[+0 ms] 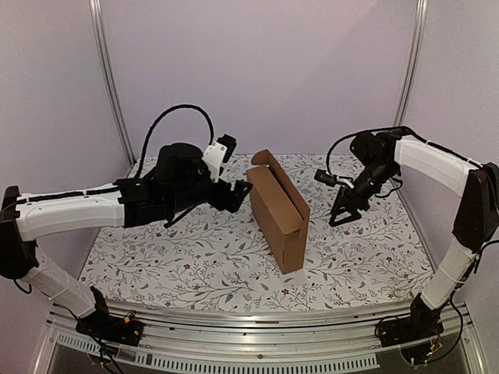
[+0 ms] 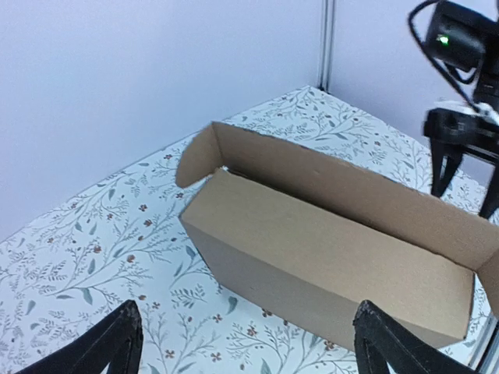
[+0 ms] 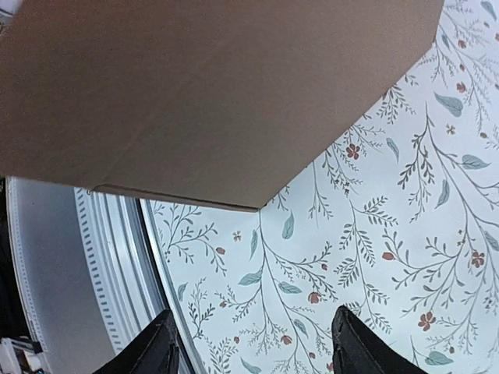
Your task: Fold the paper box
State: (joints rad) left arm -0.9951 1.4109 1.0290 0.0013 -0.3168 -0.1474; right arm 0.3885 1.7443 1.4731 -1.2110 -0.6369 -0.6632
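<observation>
Left tool (image 2: 245,315) spread, paper box (image 2: 312,249) with a long flap standing up in left wrist view

brown box (image 3: 218,93) fills the top of the view: plain flat side w/ a faint crease across it. floral tablecloth (image 3: 374,257) shows below and to the right. ribbed metal rail (image 3: 109,265) runs down the left. right gripper (image 3: 253,351) at bottom edge, two black fingertips (image 3: 152,351) apart, nothing btwn them, clear of the box.
</observation>
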